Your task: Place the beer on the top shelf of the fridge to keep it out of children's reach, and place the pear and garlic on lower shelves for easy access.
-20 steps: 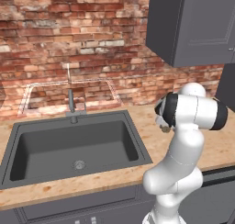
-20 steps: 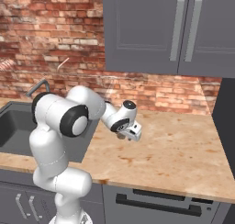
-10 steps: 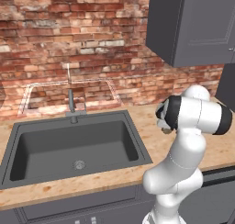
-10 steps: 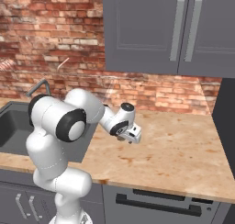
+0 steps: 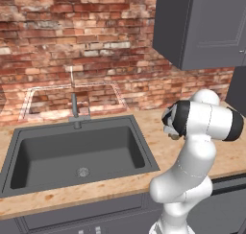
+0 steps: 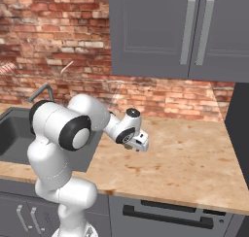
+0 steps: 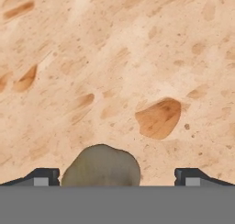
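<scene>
My pincer (image 7: 117,176) stands wide, its two small dark finger tips (image 7: 42,176) far apart and clasping nothing. Between them, in the hand view, sits the pear (image 7: 101,166): a lumpy, greyish-brown fruit with a dull, matte skin and a rounded, uneven crown. It lies on the counter (image 7: 114,58) with a clear gap on one side only, closer to one tip than the other, touching neither.

The counter is a pale, sandy stone-like slab, speckled and mottled, with darker orange-brown blotches scattered over it; one larger rust-coloured patch lies just beyond the pear.

From the right base view, my pincer (image 6: 139,144) hangs low over that same counter (image 6: 194,163), at the end of my white, rounded arm with its dark joints. Grey wall cupboards (image 6: 170,32) with long metal bar handles hang above, flat-panelled and smooth. A rough red brick wall (image 6: 53,42) with pale mortar lines runs behind. The dark edge of the fridge (image 6: 238,134) rises at the far right.

From the left base view, a deep, dark grey rectangular sink (image 5: 79,154) is set into the counter, with a round drain in its floor and a slim metal tap (image 5: 73,101) at its back edge. The pear (image 5: 174,135) shows there as a small brownish lump just beside my arm.
</scene>
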